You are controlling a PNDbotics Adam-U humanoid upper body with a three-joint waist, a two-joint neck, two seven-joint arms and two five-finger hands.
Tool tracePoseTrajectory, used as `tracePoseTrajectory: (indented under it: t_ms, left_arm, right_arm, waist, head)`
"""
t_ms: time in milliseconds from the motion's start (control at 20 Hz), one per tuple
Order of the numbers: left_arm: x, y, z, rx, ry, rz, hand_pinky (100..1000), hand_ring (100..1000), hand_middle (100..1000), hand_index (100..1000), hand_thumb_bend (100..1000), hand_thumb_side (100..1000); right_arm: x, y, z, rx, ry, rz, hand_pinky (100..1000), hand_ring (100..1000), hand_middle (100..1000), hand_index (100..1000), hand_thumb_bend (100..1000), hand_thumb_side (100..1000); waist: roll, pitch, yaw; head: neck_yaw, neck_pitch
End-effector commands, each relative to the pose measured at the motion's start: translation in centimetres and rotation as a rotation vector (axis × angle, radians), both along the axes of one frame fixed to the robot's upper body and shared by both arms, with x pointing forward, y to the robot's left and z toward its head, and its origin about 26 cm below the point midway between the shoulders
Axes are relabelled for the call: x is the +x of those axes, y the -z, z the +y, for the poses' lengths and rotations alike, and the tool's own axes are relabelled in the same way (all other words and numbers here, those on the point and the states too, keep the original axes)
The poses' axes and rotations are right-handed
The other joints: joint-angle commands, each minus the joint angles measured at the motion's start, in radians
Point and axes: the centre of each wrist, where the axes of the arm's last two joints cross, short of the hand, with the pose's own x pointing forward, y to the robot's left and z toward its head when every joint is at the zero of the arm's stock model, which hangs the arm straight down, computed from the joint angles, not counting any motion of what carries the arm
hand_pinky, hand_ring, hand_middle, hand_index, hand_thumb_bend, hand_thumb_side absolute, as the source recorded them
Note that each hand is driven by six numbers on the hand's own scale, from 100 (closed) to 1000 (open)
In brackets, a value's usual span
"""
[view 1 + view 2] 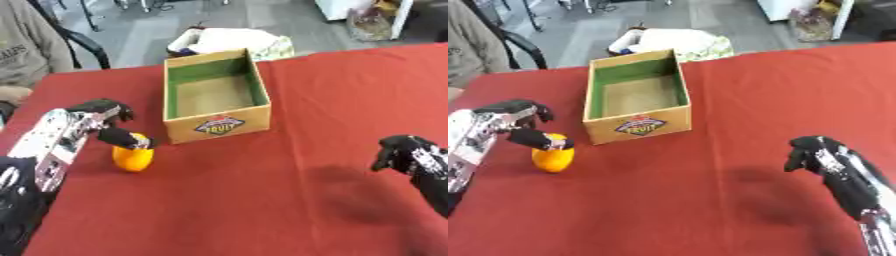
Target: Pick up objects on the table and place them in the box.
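Box (216, 125) beside orange fruit (133, 158); left hand (105, 120) over fruit.

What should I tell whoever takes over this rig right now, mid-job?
Left robot hand: over the orange fruit, thumb touching its top, fingers curled above; not clearly gripped, and the fruit sits on the red table.
Right robot hand: idle at the right, fingers curled, holding nothing.
Box: open, upright, just beyond and to the right of the fruit; looks empty inside.
Done: nothing is in the box.
Left: close on the fruit, lift it, move it over the box and release.
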Motion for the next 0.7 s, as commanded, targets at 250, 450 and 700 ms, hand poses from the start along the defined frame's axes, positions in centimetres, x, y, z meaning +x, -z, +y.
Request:
tracePoseTrajectory:
  t_ms: [250, 450, 700]
  left_arm:
    - [0.0, -0.4, 0.7, 0.045, -0.015, 0.032, 755, 768, 785, 862, 634, 685]
    - [-0.1, 0.2, 0.8, 0.064, -0.013, 0.069, 753, 768, 783, 858, 652, 711]
    - [-0.1, 1.0, 1.0, 0.076, -0.013, 0.116, 746, 761, 772, 849, 678, 719]
  right_arm:
    - [0.2, -1.1, -0.3, -0.025, 0.002, -0.034, 594, 543, 524, 699, 100, 629]
    - [0.2, -1.1, -0.3, -0.026, 0.002, -0.034, 594, 543, 523, 699, 100, 628]
    - [0.2, -1.1, -0.3, -0.027, 0.002, -0.034, 593, 543, 523, 698, 100, 629]
  waist:
    - [-0.004, -0.008, 0.002]
    - [-0.004, -0.007, 0.004]
    - [-0.004, -0.006, 0.005]
  head:
    - [-0.003, -0.001]
    - [-0.004, 0.000]
    - [-0.004, 0.001]
